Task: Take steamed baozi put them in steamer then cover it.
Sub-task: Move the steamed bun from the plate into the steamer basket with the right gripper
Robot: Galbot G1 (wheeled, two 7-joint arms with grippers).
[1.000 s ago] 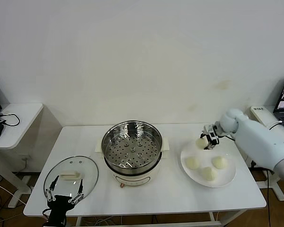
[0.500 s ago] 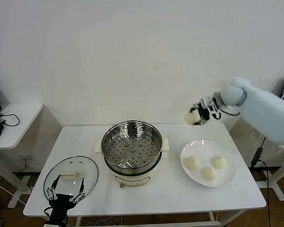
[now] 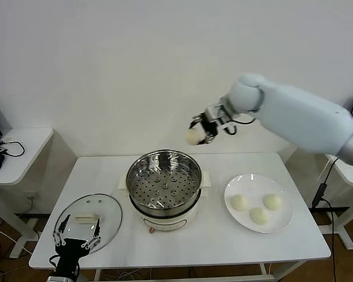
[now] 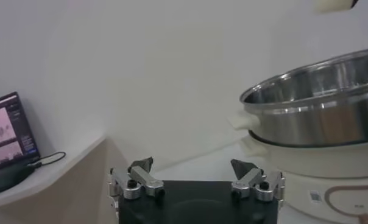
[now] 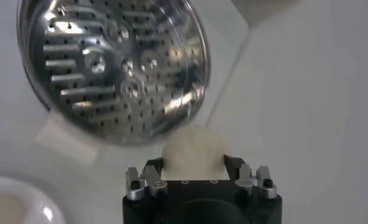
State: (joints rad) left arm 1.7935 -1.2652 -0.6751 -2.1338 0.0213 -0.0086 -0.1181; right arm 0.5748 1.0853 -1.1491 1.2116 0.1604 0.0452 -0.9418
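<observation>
Your right hand was clamped across the sides of one steamed baozi, held in the air above the far rim of the steamer; I judged the bun light, soft and easily dented, so a gentle hold suited. Below the hand lay the white table. Your left hand, fingers apart, waited beside the cover, in a plain white-walled room.

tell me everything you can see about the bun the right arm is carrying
The bun is small, round and off-white, with a smooth, soft doughy look. The right gripper is shut on it, a finger on either side, holding it in the air above the far right rim of the steamer, near the wall. Nothing else touches it. In the right wrist view it bulges out between the fingers, with the perforated tray below.
</observation>
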